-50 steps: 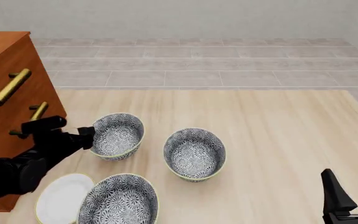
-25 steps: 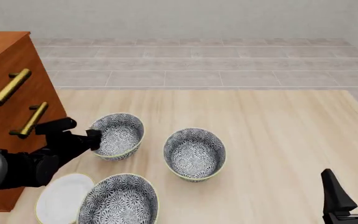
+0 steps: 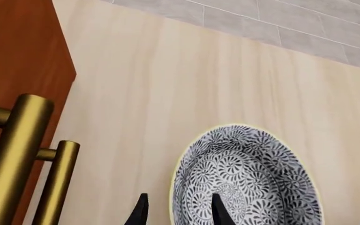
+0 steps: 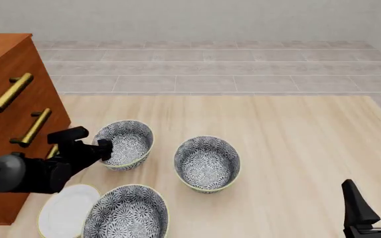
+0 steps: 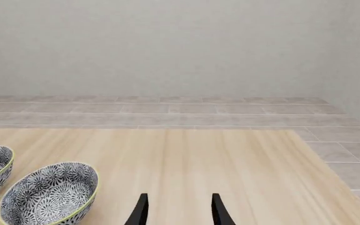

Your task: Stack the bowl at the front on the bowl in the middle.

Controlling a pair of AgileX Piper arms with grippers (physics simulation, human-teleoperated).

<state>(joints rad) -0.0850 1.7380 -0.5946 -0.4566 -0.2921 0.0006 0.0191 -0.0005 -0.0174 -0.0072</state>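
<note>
Pale wood table point(image 4: 296, 144), grey tiled floor point(image 4: 210, 69)

The front camera sits high behind the arms, looking forward and down over the table point(image 4: 296, 129), with floor and wall at 12 o'clock; the left wrist camera hangs close above a bowl point(image 3: 245, 180) beside the cabinet point(image 3: 14, 56), facing steeply down; the right wrist camera sits low, looking level across the table to the wall; both wrist views share tabletop with the front view.
</note>
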